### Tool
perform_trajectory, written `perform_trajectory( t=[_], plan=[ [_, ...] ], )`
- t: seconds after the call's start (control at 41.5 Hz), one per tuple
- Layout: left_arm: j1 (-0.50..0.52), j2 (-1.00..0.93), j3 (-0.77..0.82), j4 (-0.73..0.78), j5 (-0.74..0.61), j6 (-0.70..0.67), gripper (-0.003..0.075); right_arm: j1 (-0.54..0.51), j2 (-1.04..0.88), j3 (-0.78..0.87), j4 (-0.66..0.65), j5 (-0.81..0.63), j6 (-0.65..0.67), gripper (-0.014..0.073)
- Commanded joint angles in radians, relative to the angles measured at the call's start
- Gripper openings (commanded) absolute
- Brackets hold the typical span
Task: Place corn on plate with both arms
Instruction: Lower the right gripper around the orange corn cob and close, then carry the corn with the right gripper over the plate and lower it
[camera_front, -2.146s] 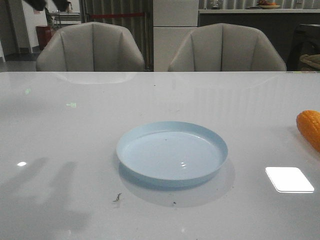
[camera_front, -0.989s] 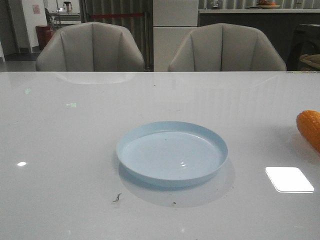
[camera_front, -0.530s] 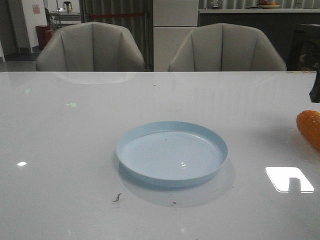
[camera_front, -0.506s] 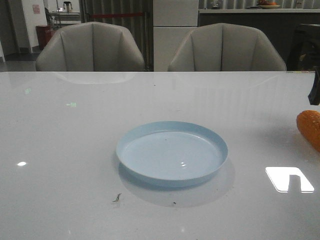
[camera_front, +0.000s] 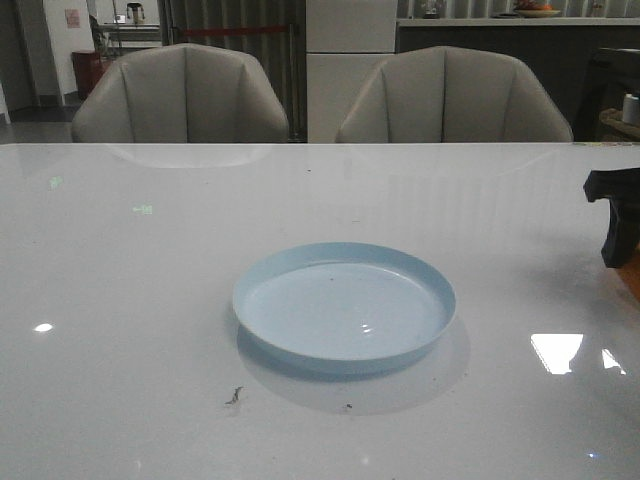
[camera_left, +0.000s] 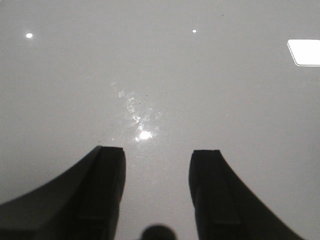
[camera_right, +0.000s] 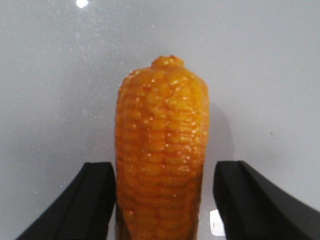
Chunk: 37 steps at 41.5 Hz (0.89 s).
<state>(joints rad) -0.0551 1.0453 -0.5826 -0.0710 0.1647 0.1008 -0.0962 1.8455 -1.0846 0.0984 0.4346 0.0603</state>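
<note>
The pale blue plate (camera_front: 344, 308) lies empty in the middle of the white table. The orange corn (camera_right: 161, 160) lies on the table near the right edge, and in the right wrist view it runs lengthwise between my right gripper's fingers. My right gripper (camera_right: 164, 165) is open astride the corn: one finger is close against it, the other stands apart with a gap. In the front view the right gripper (camera_front: 618, 225) is a dark shape at the right edge that hides almost all of the corn. My left gripper (camera_left: 159, 150) is open and empty over bare table, out of the front view.
Two grey chairs (camera_front: 185, 95) stand behind the table's far edge. Bright lamp reflections (camera_front: 557, 352) lie on the glossy top right of the plate. A small dark speck (camera_front: 235, 396) lies in front of the plate.
My right gripper has come in at the right edge and dropped over the corn, covering it in the front view. The plate has not moved.
</note>
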Motion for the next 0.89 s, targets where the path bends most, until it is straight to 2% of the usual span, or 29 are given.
perform_trajectory(
  t=[0.0,0.121,0.193,0.434,0.675,0.868],
  plan=[
    [0.005,-0.021,-0.027,-0.01,-0.068,-0.002,0.0365,-0.004,-0.032,-0.034,0.002,-0.042,0.002,0.0481],
    [0.005,-0.021,-0.027,-0.01,-0.068,-0.002,0.0365,-0.004,-0.032,-0.04,0.002,-0.042,0.002,0.0332],
    [0.005,-0.021,-0.027,-0.01,-0.068,-0.002,0.0365,-0.002,-0.032,-0.058,0.002,-0.03,0.002,0.0277],
    [0.005,-0.021,-0.027,-0.01,-0.068,-0.002,0.0365,0.088,-0.032,-0.239,0.002,0.102,-0.06,0.0275],
    [0.005,-0.021,-0.027,-0.01,-0.068,-0.002,0.0365,0.313,-0.032,-0.418,0.002,0.213,-0.097,0.0275],
    [0.005,-0.021,-0.027,-0.01,-0.068,-0.002,0.0365,0.507,-0.011,-0.427,0.002,0.23,-0.097,0.0275]
  ],
)
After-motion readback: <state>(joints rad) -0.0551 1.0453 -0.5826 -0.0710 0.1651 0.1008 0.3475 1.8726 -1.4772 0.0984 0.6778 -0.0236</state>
